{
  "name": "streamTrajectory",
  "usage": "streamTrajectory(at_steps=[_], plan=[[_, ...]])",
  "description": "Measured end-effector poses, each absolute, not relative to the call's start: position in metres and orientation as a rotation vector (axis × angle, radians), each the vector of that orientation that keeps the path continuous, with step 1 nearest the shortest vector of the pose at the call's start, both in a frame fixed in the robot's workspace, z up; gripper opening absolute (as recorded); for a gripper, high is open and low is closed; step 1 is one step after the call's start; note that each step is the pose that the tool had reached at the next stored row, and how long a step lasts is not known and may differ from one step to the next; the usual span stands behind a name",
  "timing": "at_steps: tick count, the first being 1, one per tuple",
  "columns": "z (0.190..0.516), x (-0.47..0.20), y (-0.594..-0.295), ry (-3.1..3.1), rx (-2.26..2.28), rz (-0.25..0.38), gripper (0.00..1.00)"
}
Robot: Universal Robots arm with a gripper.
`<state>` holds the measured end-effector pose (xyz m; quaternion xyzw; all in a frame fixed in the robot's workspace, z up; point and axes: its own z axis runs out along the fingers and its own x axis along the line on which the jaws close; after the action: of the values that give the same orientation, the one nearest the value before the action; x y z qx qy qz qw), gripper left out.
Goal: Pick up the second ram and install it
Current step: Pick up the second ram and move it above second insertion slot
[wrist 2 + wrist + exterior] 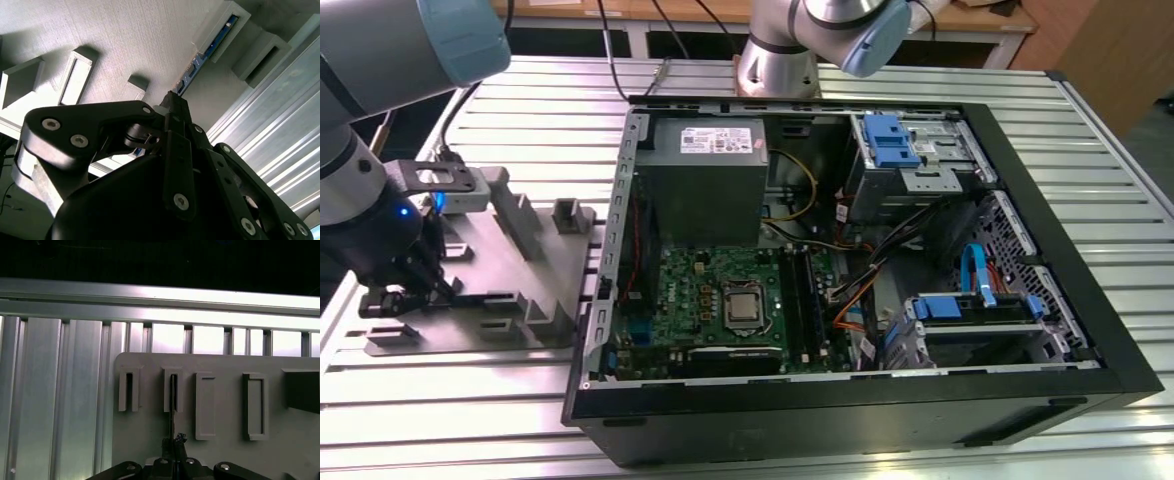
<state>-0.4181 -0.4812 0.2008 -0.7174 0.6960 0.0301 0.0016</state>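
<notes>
The second ram [172,410] shows edge-on as a thin dark strip, standing in a slotted block [173,390] of the grey fixture plate [150,440]. In the second wrist view the ram [200,62] runs from my fingertips into a raised block [226,31]. My gripper [173,441] is down on the plate with its dark fingers [176,107] closed on the near end of the ram. In the exterior view the gripper [394,298] sits low over the plate [520,330] at that view's left, beside the open computer case [854,250].
The motherboard [720,290] lies in the case with long black slots [807,295] beside the processor. The power supply [707,190], cables [881,260] and blue drive brackets [887,140] crowd the case. Other raised blocks [520,225] stand on the plate. A second arm's base [781,60] stands behind the case.
</notes>
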Motion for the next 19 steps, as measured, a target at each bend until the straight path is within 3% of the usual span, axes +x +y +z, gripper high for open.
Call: streamTrajectory(at_steps=[19], plan=[[0.241,-0.418,-0.481,2.188,-2.248,0.094,0.11]])
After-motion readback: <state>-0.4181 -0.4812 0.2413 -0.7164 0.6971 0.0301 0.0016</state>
